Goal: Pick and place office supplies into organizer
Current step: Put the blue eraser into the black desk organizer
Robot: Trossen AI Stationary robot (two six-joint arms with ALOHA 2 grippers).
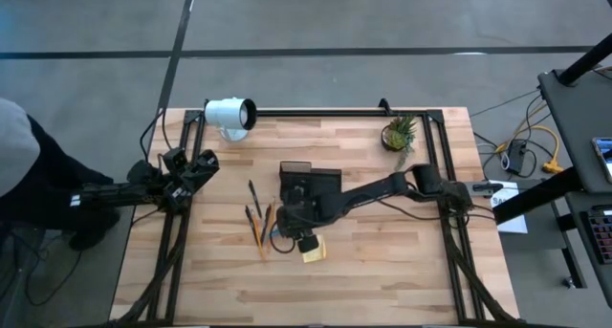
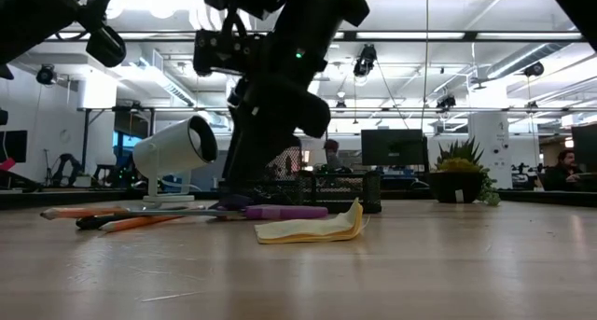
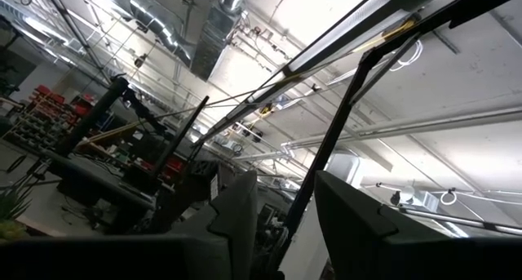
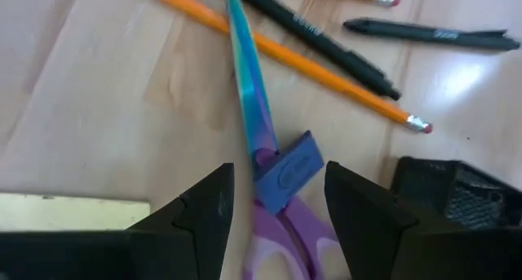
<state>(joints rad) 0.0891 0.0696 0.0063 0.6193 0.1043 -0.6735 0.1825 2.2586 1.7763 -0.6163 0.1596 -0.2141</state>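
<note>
Small purple-handled scissors (image 4: 281, 223) lie flat on the table, their iridescent blades (image 4: 247, 84) crossing an orange pencil (image 4: 294, 61). My right gripper (image 4: 277, 178) is open and low over them, one finger on either side of the pivot and handles; I see no touch. Dark pens (image 4: 318, 37) and pencils (image 1: 258, 223) lie beside them. The yellow sticky-note pad (image 1: 313, 252) lies near the gripper, curled at one edge (image 2: 312, 229). The dark organizer (image 1: 308, 181) stands just beyond. My left gripper (image 1: 201, 165) is open and waits at the table's left edge.
A white cylindrical lamp (image 1: 229, 114) stands at the far left, and a small potted plant (image 1: 399, 134) at the far right. A person (image 1: 19, 165) stands off the table's left edge. Bare wood shows along the near side.
</note>
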